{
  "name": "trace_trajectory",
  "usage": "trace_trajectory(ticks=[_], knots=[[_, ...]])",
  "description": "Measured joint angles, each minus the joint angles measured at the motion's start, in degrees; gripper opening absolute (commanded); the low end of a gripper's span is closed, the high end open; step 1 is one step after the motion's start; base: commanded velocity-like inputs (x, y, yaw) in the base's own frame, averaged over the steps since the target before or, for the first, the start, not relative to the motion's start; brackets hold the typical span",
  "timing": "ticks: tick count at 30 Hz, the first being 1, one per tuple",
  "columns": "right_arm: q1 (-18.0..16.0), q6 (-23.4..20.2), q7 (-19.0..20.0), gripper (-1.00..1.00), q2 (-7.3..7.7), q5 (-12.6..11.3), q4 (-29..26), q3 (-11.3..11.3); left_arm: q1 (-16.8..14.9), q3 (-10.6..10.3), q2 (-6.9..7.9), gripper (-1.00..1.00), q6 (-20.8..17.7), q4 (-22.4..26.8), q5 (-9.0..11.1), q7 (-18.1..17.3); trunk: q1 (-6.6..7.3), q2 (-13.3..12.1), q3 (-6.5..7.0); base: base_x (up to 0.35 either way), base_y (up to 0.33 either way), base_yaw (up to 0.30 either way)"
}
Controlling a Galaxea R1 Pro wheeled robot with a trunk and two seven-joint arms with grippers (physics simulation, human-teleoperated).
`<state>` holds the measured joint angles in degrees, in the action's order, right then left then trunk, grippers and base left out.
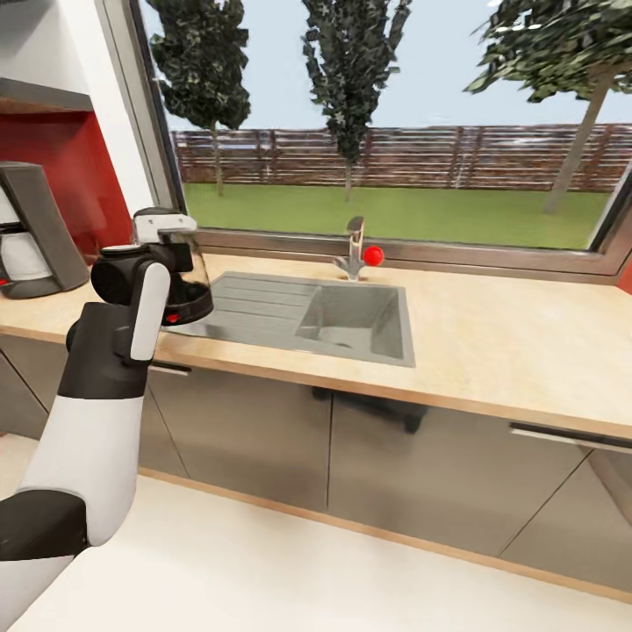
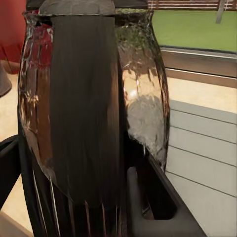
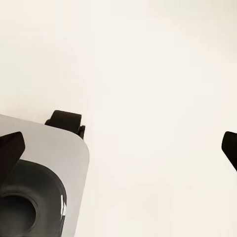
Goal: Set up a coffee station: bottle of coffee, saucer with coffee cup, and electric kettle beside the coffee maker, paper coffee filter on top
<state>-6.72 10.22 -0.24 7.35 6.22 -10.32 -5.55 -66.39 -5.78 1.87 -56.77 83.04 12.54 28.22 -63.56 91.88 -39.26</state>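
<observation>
Here, head view: left gripper (image 1: 167,263) clenched on electric kettle (image 1: 186,285), mid-left of frame, held at left end of sink (image 1: 351,320) drainboard on kitchen countertop (image 1: 509,342). Whether kettle base touches surface: cannot tell. Coffee maker (image 1: 35,233) at far left edge, on counter before red wall. Left wrist view: kettle handle (image 2: 86,113) and glass body fill centre. Right wrist view: right gripper (image 3: 121,148) fingertips wide apart, released, above pale floor (image 3: 148,59).
</observation>
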Motion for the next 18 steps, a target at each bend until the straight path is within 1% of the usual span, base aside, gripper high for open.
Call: trace_trajectory(ticks=[3,7,18], knots=[[0.0,0.0,0.0,1.0,0.0,0.0,0.0,0.0,0.0,0.0,0.0,-1.0,0.0,0.0,0.1,0.0,0.0,0.0,0.0,0.022,0.049,0.002],[0.0,0.0,0.0,1.0,0.0,0.0,0.0,-0.1,0.0,0.0,-0.01,-1.0,0.0,0.0,0.0,0.0,0.01,0.0,0.0,0.082,0.158,0.001],[0.0,0.0,0.0,1.0,0.0,-0.1,0.0,-0.1,0.0,-0.1,-0.02,-1.0,0.0,0.0,0.0,0.0,0.01,0.0,0.0,0.134,0.263,0.0]])
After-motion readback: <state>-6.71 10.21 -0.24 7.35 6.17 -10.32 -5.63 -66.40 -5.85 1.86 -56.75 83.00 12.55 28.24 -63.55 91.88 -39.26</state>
